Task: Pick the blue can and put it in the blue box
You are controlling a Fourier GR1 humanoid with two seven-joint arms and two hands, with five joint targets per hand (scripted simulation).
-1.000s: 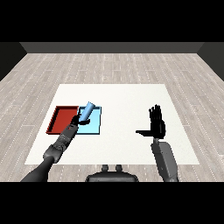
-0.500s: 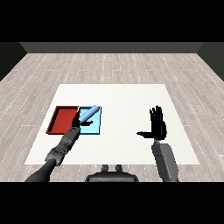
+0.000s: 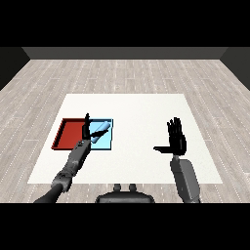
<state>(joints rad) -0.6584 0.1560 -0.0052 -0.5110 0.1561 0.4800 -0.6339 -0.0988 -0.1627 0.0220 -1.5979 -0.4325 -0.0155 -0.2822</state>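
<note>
One can, lying tilted in blue tray: likely light, rigid, smooth; grasp round its middle. Left hand beside it, fingers straight; right hand spread, empty.

The left hand covers the seam between the red tray and light blue tray. The blue can, at its three o'clock, is too small to show detail.

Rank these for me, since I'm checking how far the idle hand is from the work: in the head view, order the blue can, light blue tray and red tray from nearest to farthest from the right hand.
Measured from the right hand:
1. Light blue tray, to its left; its right edge comes closest.
2. Blue can, lying in that tray.
3. Red tray, farthest left.
</note>
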